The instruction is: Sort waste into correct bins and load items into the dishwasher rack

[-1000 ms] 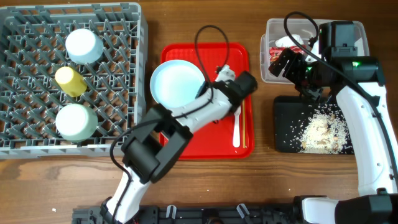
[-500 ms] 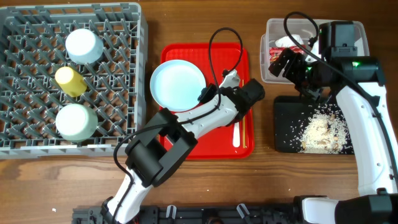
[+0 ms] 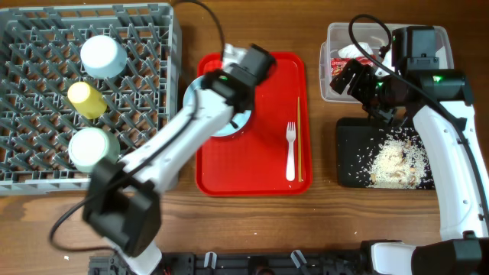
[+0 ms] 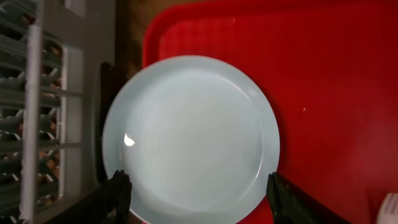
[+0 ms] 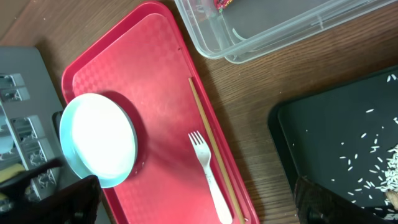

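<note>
Left gripper (image 4: 199, 198) spread wide, black fingertips (image 4: 118, 193) flanking near rim of whitish round plate (image 4: 189, 140) directly beneath, contact unclear; plate at edge of red plastic tray (image 4: 323, 74) nearest grey pegged rack (image 4: 50, 124). Right gripper (image 5: 193, 190) likewise spread, near clear plastic tub (image 5: 280, 34).

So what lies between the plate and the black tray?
Right wrist view: past the plate, bare red tray, then the fork and chopsticks side by side, then a strip of wooden table before the black tray.
</note>
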`<state>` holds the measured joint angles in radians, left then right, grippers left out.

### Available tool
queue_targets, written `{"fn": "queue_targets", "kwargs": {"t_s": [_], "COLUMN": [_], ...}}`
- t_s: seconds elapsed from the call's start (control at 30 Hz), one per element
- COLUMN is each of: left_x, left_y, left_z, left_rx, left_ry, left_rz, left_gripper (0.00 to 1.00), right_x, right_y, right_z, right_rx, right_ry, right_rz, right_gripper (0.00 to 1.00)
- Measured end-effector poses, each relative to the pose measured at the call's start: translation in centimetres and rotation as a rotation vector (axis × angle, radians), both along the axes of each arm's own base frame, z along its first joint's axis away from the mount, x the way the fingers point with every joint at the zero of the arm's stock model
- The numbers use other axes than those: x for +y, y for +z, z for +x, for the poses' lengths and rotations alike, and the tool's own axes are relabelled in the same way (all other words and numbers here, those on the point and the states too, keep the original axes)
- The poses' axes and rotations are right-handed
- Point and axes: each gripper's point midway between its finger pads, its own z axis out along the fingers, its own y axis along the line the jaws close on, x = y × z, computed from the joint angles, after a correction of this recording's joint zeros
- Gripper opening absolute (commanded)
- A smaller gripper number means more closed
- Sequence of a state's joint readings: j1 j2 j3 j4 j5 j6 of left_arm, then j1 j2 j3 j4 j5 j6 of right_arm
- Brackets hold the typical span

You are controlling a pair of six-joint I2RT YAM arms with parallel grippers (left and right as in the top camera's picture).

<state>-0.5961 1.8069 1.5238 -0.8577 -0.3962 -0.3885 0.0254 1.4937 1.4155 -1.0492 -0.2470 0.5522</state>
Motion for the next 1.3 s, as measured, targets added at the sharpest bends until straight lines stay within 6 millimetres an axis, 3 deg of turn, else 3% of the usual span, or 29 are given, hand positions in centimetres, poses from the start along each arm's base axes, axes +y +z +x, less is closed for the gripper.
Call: {"fn": "queue_targets", "kwargs": {"t_s": [0.07,0.1,0.13,0.2,0.27,0.33,0.4,0.47,0.53,0.63,0.7,0.8,0.87,0.9,0.97,1.17,1.3], "left_x": [1.1,2.1,3.9,6.3,13.4,19.1,23.7,27.4,29.7,30.9,31.4,31.4,31.3,31.2,31.2,31.1,31.1], "left_y": [2.9,4.8,8.0,10.0,13.7,16.2,17.6,17.5,16.9,15.3,14.5,14.1,14.0,14.0,14.0,14.1,14.1], "left_z": [-0.3,-0.6,-1.0,-2.2,-4.3,-7.1,-10.7,-14.1,-17.0,-20.1,-21.4,-21.9,-21.9,-21.8,-21.8,-21.7,-21.7], "left_rx": [-0.02,-0.045,-0.1,-0.116,-0.185,-0.253,-0.294,-0.299,-0.278,-0.196,-0.155,-0.131,-0.126,-0.126,-0.126,-0.125,-0.125], "left_ry": [0.025,0.061,0.099,0.172,0.369,0.534,0.695,0.868,1.012,1.176,1.253,1.289,1.289,1.287,1.285,1.28,1.28], "left_rz": [-0.101,-0.165,-0.227,-0.282,-0.355,-0.398,-0.436,-0.459,-0.494,-0.565,-0.606,-0.637,-0.651,-0.654,-0.658,-0.667,-0.667], "left_gripper": [0.82,0.95,1.0,1.0,1.0,1.0,1.0,1.0,1.0,1.0,1.0,1.0,1.0,1.0,1.0,1.0,1.0], "right_x": [0.0,0.0,0.0,0.0,0.0,0.0,0.1,0.5,1.4,4.7,8.2,13.3,16.8,18.1,19.1,19.5,21.4], "right_y": [0.0,0.0,0.0,0.0,0.0,0.0,0.2,0.3,0.8,3.8,4.3,3.1,0.7,-0.5,-2.0,-3.0,-8.4], "right_z": [0.0,0.0,0.0,0.0,0.0,0.0,0.4,0.3,0.6,3.5,2.9,1.0,-0.3,-0.8,-0.9,1.8,2.2], "right_rx": [0.0,0.0,0.0,0.0,0.0,0.0,-0.008,0.015,0.012,-0.166,-0.186,-0.154,-0.113,-0.092,-0.074,-0.117,0.069], "right_ry": [0.0,0.0,0.0,0.0,0.0,0.0,-0.036,-0.086,-0.102,0.025,0.131,0.257,0.339,0.371,0.396,0.342,0.386], "right_rz": [0.0,0.0,0.0,0.0,0.0,0.0,0.021,0.072,0.142,0.243,0.257,0.215,0.135,0.106,0.072,0.067,0.087], "right_gripper": [0.99,1.0,1.0,1.0,1.0,1.0,1.0,1.0,1.0,1.0,1.0,1.0,1.0,0.87,0.72,0.8,0.78]}}
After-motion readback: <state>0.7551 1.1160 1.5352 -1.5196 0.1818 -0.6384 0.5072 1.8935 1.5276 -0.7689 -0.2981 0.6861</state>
